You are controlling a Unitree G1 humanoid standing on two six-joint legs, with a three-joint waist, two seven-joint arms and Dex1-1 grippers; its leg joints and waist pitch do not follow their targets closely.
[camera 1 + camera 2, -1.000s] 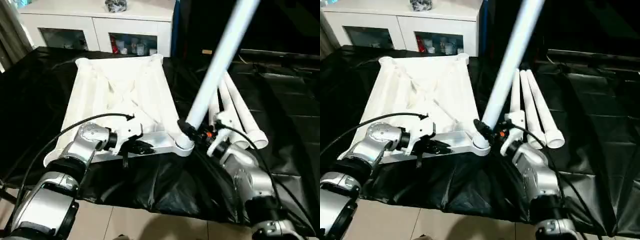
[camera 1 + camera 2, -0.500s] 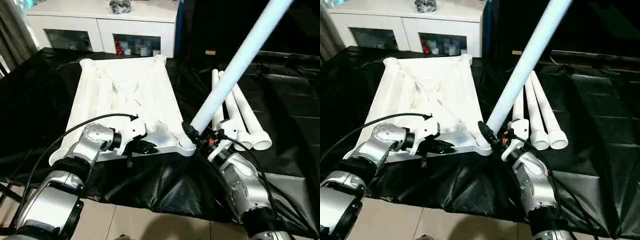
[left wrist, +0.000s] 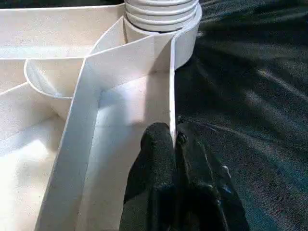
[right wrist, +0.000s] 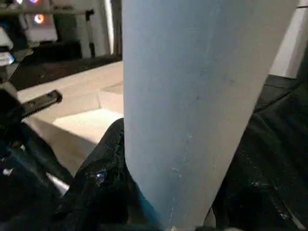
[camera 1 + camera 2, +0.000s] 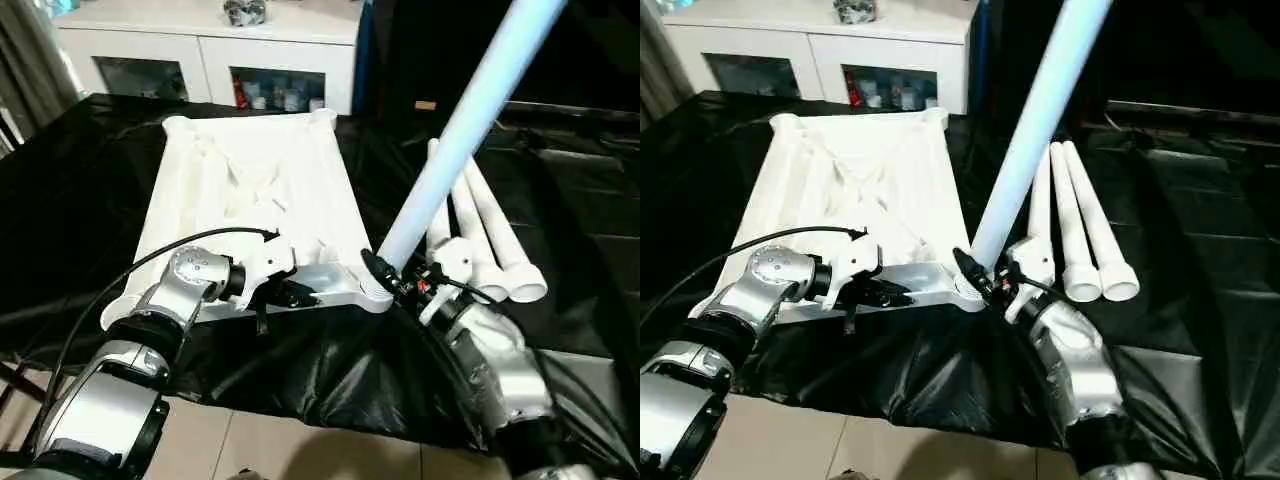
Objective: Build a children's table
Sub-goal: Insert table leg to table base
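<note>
The white tabletop (image 5: 250, 170) lies underside up on a black cloth. My left gripper (image 5: 290, 293) is shut on its near rim, and in the left wrist view its black fingers (image 3: 156, 159) pinch the thin rim wall (image 3: 171, 86) close to the ribbed corner socket (image 3: 161, 9). My right gripper (image 5: 390, 280) is shut around the foot of a white tube leg (image 5: 450, 140). The leg rises steeply up and to the right from the near right corner socket (image 5: 372, 297). Its surface (image 4: 202, 96) shows close up in the right wrist view.
Three more white legs (image 5: 480, 230) lie side by side on the black cloth (image 5: 70, 200) right of the tabletop. A white cabinet (image 5: 210, 50) with glass doors stands behind. The floor shows below the cloth's near edge.
The camera has shifted a little. The held leg's tilt has altered slightly while its foot stays at the corner socket. Both grips are unchanged.
</note>
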